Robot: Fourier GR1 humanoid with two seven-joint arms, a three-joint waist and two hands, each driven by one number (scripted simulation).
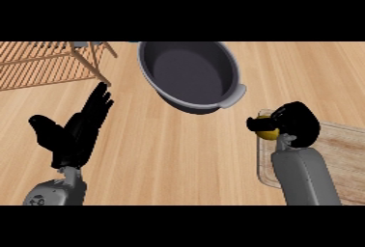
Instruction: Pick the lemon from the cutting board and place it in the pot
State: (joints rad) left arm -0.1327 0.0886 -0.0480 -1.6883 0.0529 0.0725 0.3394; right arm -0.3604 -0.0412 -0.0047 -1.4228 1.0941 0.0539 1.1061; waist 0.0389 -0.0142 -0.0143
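At right, our right hand [294, 123] curls round the lemon [268, 134] at the cutting board [351, 159] edge, bound for the pot [189, 72], top centre. Our left hand [75, 131] rests lower left, fingers straight.

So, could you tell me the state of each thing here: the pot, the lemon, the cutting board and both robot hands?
pot: empty, opening upward.
lemon: held, mostly hidden by fingers, not yet in the pot.
right robot hand: shut on the lemon.
left robot hand: open, fingers straight, resting at the left, holding nothing.
cutting board: lying flat, partly hidden by the right robot hand.
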